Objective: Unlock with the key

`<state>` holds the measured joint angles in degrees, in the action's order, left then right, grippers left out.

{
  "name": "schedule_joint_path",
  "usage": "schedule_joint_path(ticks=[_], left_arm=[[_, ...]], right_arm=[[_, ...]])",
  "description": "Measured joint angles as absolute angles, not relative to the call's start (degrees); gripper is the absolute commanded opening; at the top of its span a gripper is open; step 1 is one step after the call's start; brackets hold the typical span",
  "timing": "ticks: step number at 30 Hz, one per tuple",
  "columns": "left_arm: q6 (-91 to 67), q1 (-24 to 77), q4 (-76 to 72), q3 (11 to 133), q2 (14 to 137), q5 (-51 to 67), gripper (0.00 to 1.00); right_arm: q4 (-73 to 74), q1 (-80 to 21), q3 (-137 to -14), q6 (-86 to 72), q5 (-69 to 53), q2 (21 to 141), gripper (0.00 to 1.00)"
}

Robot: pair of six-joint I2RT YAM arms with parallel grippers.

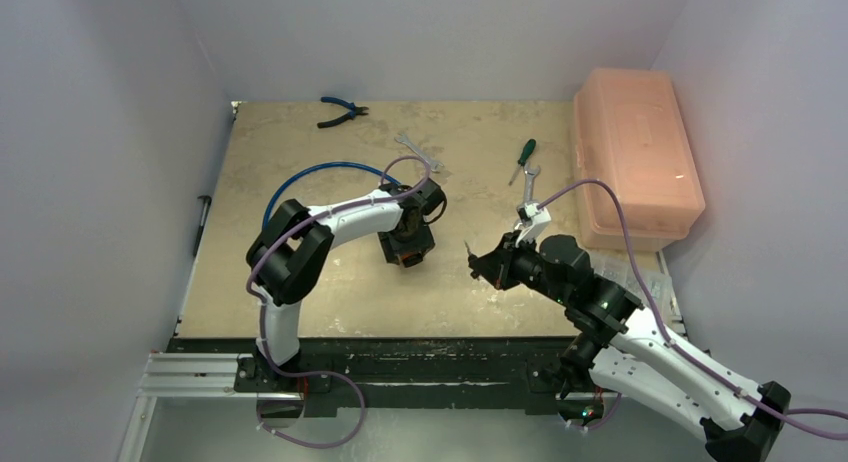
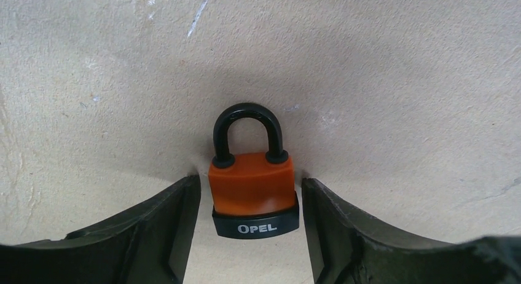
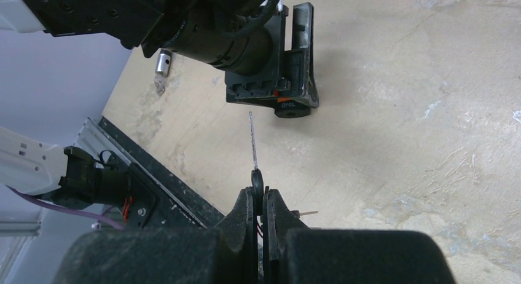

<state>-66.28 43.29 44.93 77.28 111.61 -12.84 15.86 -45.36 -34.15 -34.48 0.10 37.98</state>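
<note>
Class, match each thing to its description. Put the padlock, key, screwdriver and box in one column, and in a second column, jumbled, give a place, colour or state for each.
Column one
1. padlock
2. key
3. screwdriver
4. box

Column two
A. pinched in the right gripper
B. pink, at the right edge of the table
C. orange, lying between the fingers of the left gripper
D. green handle, lying loose toward the back

Pairs: 1-C, 2-A, 3-D, 4-B
</note>
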Motion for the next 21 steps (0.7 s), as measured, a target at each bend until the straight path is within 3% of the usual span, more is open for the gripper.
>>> schedule_joint_path(ticks=[6, 9, 13, 21], left_arm=[[-63.9, 43.4, 46.8, 78.4, 112.6, -13.4, 0.47], [-63.2, 43.4, 46.6, 78.4, 112.6, -13.2, 0.31], [-62.0, 43.3, 45.5, 77.7, 112.3, -12.5, 0.0], [-61.4, 42.0, 38.3, 71.2, 107.5, -9.0, 0.0]], right_arm=[[15.9, -45.4, -34.0, -34.5, 0.1, 37.3, 0.0], [15.9, -45.4, -33.9, -34.5, 0.1, 37.3, 0.0], [15.9, -45.4, -33.8, -34.5, 0.1, 37.4, 0.0], [15.9, -45.4, -33.7, -34.5, -0.1, 37.4, 0.0]])
